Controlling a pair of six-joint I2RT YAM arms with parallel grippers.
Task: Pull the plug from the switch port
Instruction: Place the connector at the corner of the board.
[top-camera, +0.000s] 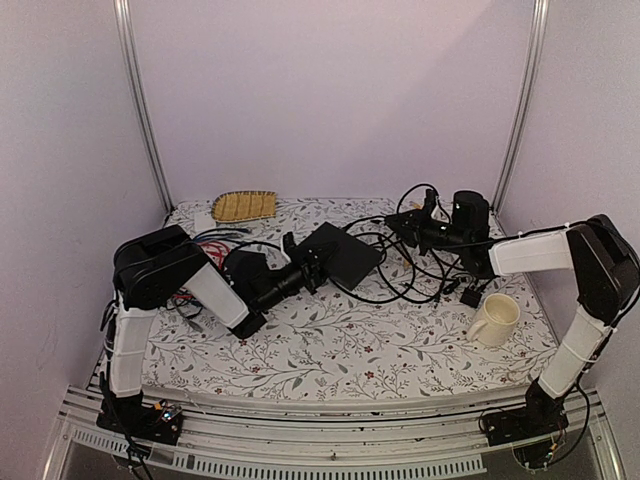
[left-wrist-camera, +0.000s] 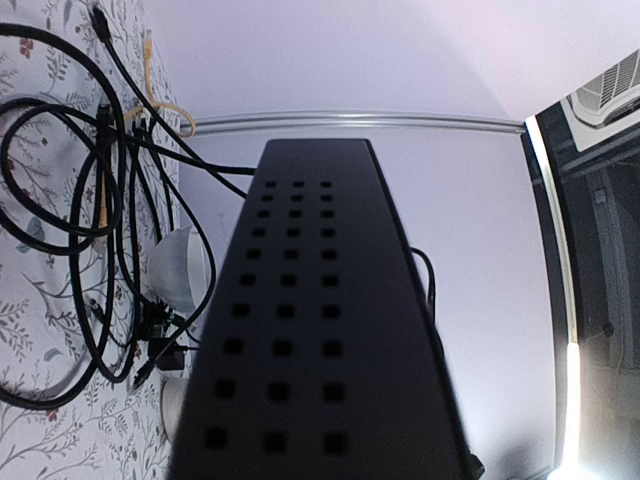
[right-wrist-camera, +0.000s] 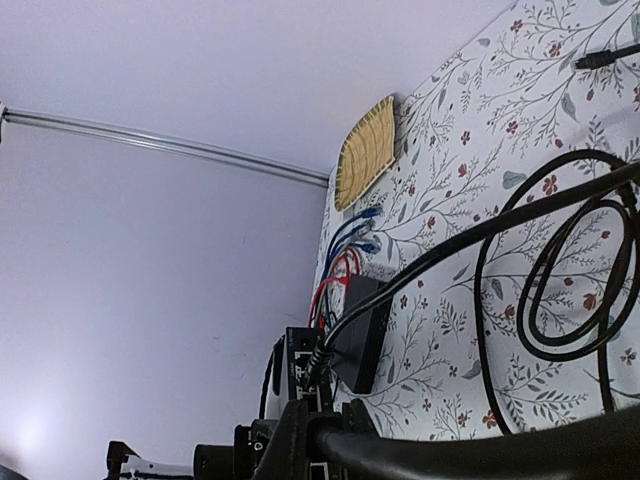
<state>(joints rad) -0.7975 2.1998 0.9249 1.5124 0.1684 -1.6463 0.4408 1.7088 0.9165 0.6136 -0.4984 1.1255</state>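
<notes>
1 cream mug (top-camera: 495, 319) stood on the floral cloth (top-camera: 330, 350); 1 woven tray (top-camera: 244, 206) lay near red and blue cables (right-wrist-camera: 345, 258).

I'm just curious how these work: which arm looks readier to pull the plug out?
Right, probably: the right gripper is shut on a black cable leading toward the switch, which the left gripper holds.

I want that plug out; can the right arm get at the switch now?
Probably yes: the right claw is close beside the switch at the left claw, with only loose cables between them.
</notes>
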